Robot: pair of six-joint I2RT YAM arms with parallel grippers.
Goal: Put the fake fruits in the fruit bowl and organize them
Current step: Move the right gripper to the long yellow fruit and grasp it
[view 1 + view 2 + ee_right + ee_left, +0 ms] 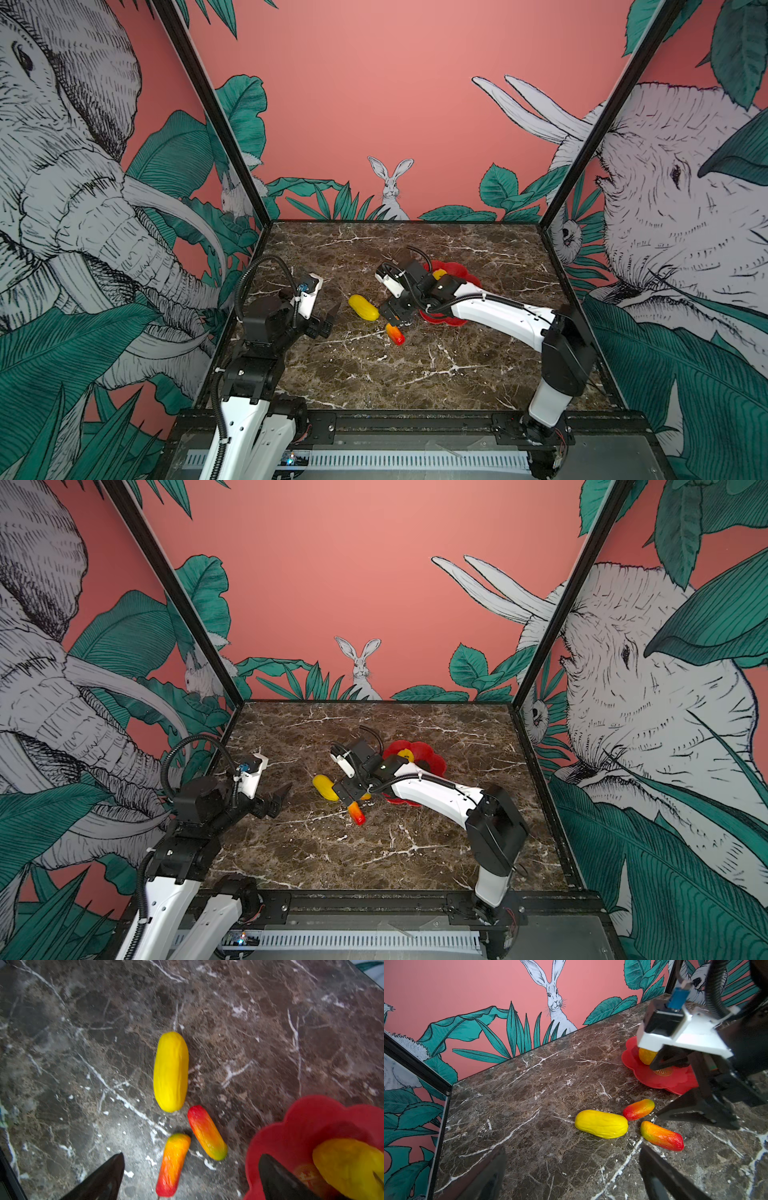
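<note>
A brown marble table (415,374) stands inside walls painted with elephants, rabbits and leaves. Two robot arms reach in from the near edge.

The bowl (455,269), a red flower-shaped dish, sits right of the middle of the table, nearer the far edge. A stubby yellow fruit (646,1056) lies inside it, near its rim.

Three fruits lie on the table just beside the bowl, toward the left edge. The long yellow fruit (170,1071) is farthest from the bowl. Two red-orange fruits (206,1132) (173,1164) lie between it and the bowl, close together but apart. One seems to touch the yellow fruit's end, though the view is too blurred to be sure.

The right gripper (191,1176) hangs over the two red-orange fruits, jaws spread wide and holding nothing. One finger (278,1178) is above the bowl's rim.

The left gripper (571,1174) hovers near the left edge, well apart from the fruits. Its jaws are also wide apart and empty.
</note>
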